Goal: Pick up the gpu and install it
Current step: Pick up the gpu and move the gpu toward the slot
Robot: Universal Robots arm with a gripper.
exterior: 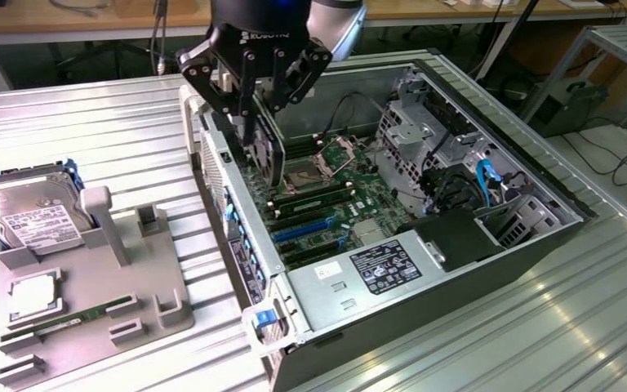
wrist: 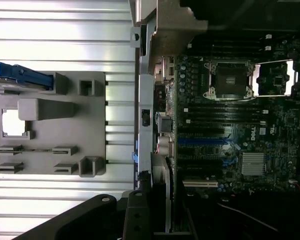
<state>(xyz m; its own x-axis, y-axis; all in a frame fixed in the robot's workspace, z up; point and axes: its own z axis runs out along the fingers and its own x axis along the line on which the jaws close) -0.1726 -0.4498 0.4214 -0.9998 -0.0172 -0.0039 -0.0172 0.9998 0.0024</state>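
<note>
The gpu [exterior: 270, 151] is a thin dark card that hangs upright on edge, with my gripper [exterior: 257, 110] shut on its upper edge. It hovers just inside the open computer case [exterior: 535, 167], close to the case's rear wall on the exterior view's left, above the motherboard [exterior: 330, 200]. The blue expansion slots [exterior: 304, 230] lie a little nearer the camera than the card's lower edge. In the wrist view the gpu [wrist: 171, 200] runs edge-on with its pale metal bracket beside it. Over there the blue slots [wrist: 202, 141] and the CPU socket [wrist: 229, 80] are unobstructed.
A grey parts fixture [exterior: 156, 286] sits on the ribbed metal table at the exterior view's left. It carries a silver hard drive [exterior: 33, 216], a square chip [exterior: 33, 294] and a green memory stick [exterior: 68, 314]. The power supply [exterior: 371, 269] and drive cages [exterior: 444, 139] crowd the case.
</note>
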